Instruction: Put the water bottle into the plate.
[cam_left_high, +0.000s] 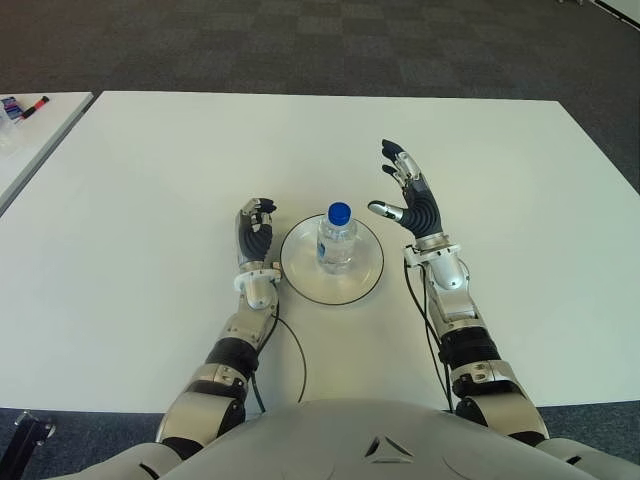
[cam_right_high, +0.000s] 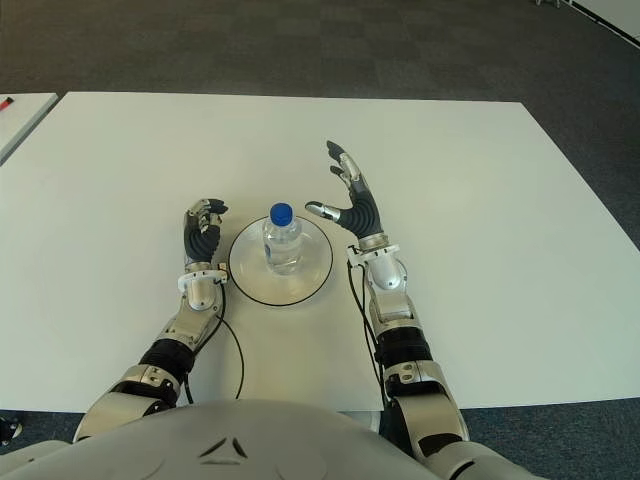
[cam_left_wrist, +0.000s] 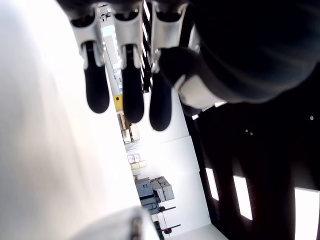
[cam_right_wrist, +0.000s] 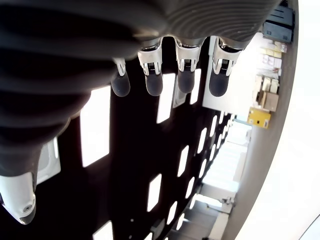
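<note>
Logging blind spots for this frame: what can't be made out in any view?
- Plate centre: covered by the upright water bottle, eye views.
- Bottle label and fill level: too small, eye views.
- Items at the side table corner: cut by the left eye view's edge.
- Bottle and plate: absent from both wrist views, which show the curled left hand and open right hand.

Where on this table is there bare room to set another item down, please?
The table is bare left of the left robot hand, right of the right robot hand, and behind both. The middle is crowded: the plate holding the water bottle sits between them.
</note>
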